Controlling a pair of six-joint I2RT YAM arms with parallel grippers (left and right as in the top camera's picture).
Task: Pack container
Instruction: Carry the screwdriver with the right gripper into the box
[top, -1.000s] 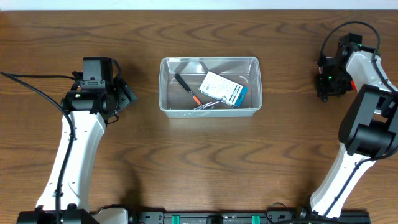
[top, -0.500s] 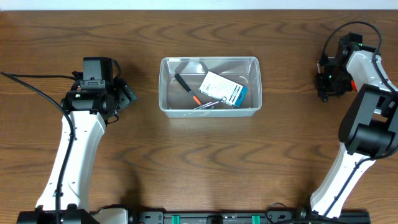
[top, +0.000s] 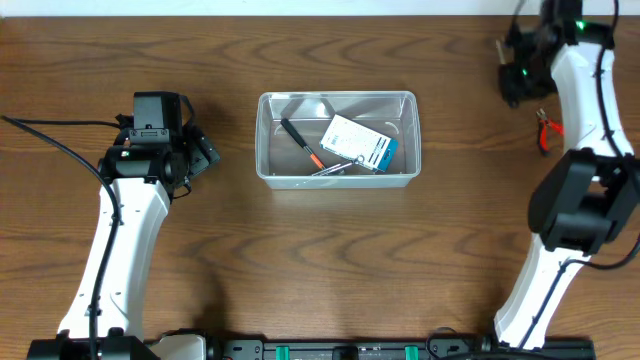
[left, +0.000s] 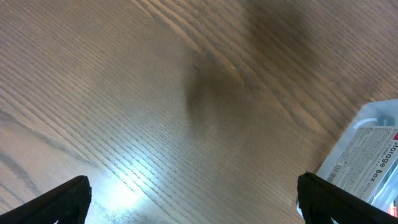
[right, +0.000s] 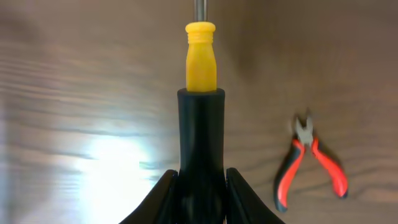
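The left gripper (top: 205, 155) hangs over the table (top: 300, 260) left of the container (top: 337, 95), fingers wide apart and holding nothing. The container sits mid-table with a box (top: 358, 143) and a few tools (top: 303, 143) inside, so packing looks well along. At far right, the right gripper (top: 512, 78) is clamped on a screwdriver (right: 201, 124), not yet packed. Pliers (top: 545, 128) lie on the table nearby, likely also left to pack.

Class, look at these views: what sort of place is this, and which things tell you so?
Probably a robotics lab bench: a left arm and right arm at a wooden table, a clear container of tools, red pliers lying loose.
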